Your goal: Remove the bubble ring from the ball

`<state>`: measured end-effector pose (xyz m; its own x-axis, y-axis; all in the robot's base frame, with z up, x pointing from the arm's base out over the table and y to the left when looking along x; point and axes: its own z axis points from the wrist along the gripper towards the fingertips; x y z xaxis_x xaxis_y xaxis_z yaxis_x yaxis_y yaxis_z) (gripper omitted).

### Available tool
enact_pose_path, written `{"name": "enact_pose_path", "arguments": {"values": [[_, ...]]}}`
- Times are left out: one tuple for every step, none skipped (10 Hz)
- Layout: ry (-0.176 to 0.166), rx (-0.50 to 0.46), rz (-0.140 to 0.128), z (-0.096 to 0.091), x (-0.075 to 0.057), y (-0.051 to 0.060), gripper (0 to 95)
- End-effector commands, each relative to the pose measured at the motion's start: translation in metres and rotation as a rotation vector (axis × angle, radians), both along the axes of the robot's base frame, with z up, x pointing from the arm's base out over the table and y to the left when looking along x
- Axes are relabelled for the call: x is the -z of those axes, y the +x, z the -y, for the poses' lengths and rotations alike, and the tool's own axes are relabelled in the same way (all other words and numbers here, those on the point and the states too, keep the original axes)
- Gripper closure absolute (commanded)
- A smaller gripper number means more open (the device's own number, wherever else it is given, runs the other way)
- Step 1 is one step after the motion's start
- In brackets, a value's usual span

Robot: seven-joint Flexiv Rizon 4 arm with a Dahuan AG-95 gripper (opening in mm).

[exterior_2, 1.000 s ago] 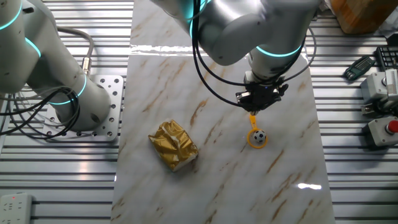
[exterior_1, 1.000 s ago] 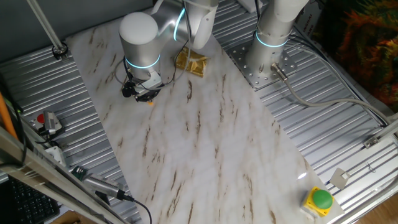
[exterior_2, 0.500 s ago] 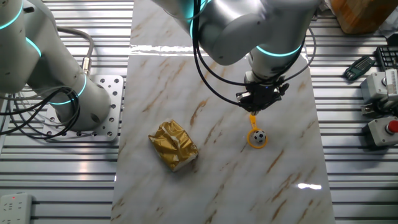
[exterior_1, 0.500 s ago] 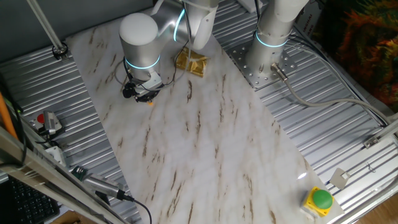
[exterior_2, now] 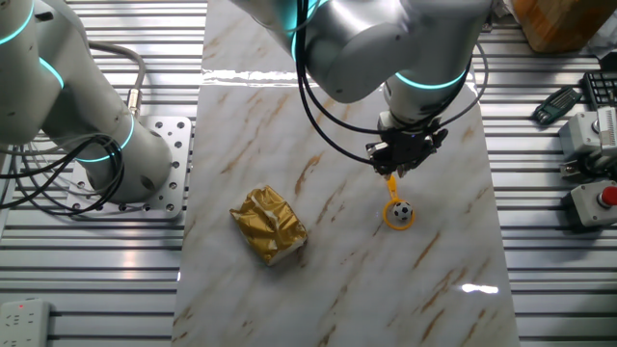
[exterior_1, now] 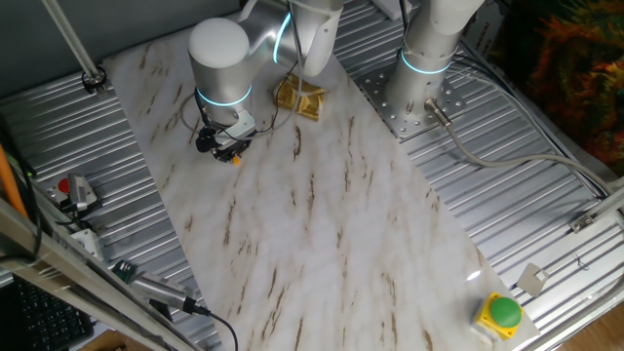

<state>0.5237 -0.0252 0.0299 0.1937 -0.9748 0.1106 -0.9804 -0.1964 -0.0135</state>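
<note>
The yellow-orange bubble ring (exterior_2: 396, 216) lies on the marble board with its hoop around the tiny black-and-white ball (exterior_2: 404, 208). Its short handle points up the picture into my gripper (exterior_2: 393, 171), whose black fingers are slightly open at the handle's far end, just above the board. In the one fixed view the gripper (exterior_1: 225, 148) hangs under the arm's wrist. Only an orange bit of the bubble ring (exterior_1: 235, 161) shows below it, and the ball is hidden there.
A crumpled gold foil packet (exterior_2: 270, 225) lies left of the ring; it also shows in the one fixed view (exterior_1: 299, 98). A second arm's base (exterior_2: 106, 154) stands at the left. A green button (exterior_1: 504, 311) sits at the near right corner.
The gripper has opened slightly at the handle. The hoop and the ball have stayed in place.
</note>
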Motion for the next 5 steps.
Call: {"name": "enact_pose_path", "arguments": {"values": [[0.0,0.005,0.005,0.0001,0.0001,0.0,76.0],[-0.002,0.002,0.004,0.0001,0.0001,0.0,76.0],[-0.001,0.003,0.004,0.0001,0.0002,0.0,76.0],[0.0,0.005,0.006,0.0,0.0003,0.0,76.0],[0.0,0.005,0.007,0.0001,0.001,0.0001,76.0]]}}
